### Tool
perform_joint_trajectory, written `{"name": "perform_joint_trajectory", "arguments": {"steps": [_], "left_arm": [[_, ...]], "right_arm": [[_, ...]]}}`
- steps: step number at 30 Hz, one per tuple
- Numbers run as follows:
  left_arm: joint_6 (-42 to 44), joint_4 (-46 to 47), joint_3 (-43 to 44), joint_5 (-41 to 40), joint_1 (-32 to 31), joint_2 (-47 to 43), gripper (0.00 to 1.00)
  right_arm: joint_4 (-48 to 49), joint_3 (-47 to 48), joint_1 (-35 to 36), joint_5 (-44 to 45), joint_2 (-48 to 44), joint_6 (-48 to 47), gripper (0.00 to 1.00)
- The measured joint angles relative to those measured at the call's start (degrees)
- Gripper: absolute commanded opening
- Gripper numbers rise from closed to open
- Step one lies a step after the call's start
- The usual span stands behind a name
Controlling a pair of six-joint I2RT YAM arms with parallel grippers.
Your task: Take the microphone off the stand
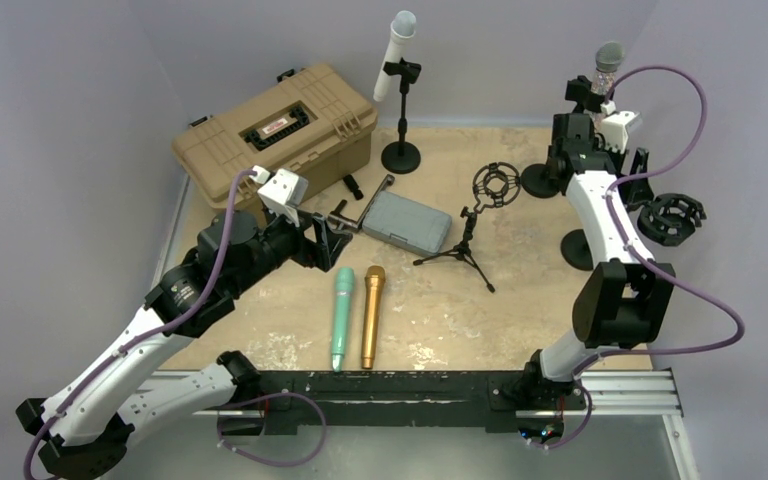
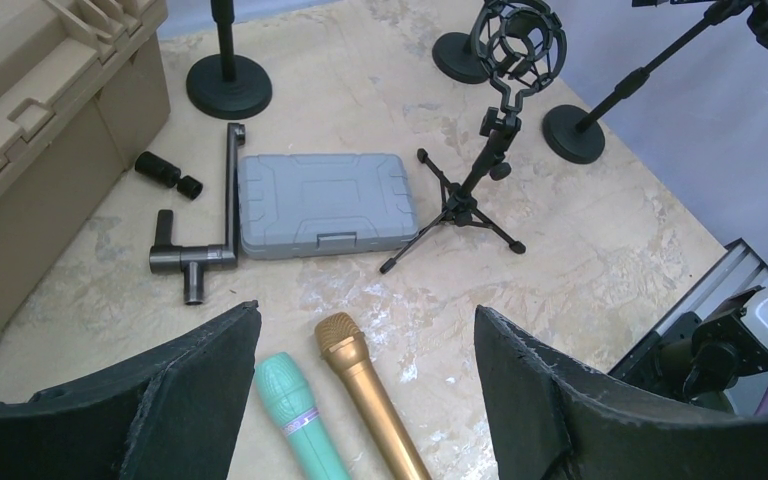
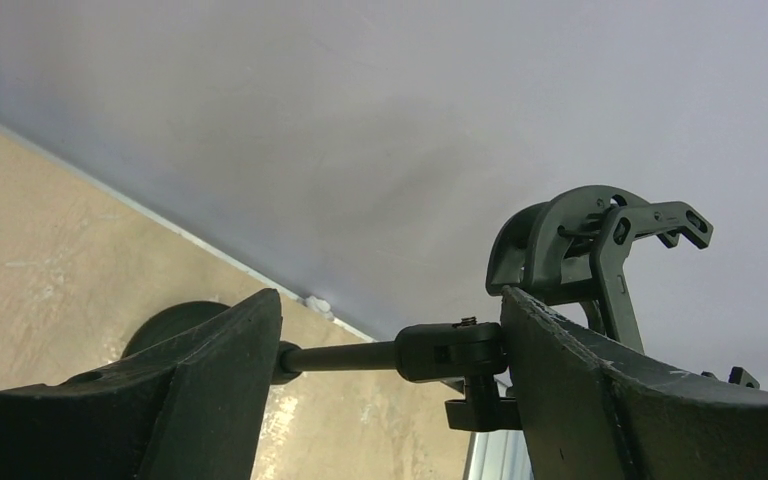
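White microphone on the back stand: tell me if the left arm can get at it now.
Probably yes, though a long stretch. The left gripper is open and empty, the white microphone sticks up exposed in its clip, and the tan toolbox sits just left of the path.

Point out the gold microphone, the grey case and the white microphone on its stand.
gold microphone (image 1: 371, 318): top external view, its handle.
grey case (image 1: 407, 221): top external view, its lid.
white microphone (image 1: 393, 60): top external view, its body above the clip.
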Motion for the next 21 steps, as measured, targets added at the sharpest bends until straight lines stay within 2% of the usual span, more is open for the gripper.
{"name": "perform_joint_trajectory", "arguments": {"steps": [13,20,21], "left_arm": [[-0.02,0.00,0.00,0.24,0.00,0.02,0.76],[-0.04,-0.02,0.00,0.63,0.00,0.02,0.76],[-0.04,-0.02,0.00,0.66,0.00,0.02,0.76]], "right_arm": [[9.94,-1.44,-0.59,2.16,2.99,-5.20,0.76],[11.32,-5.77,-1.53,-5.20,10.05,-1.55,0.76],[10.91,-6.38,-1.55,-3.89,11.32,-2.25,0.76]]}}
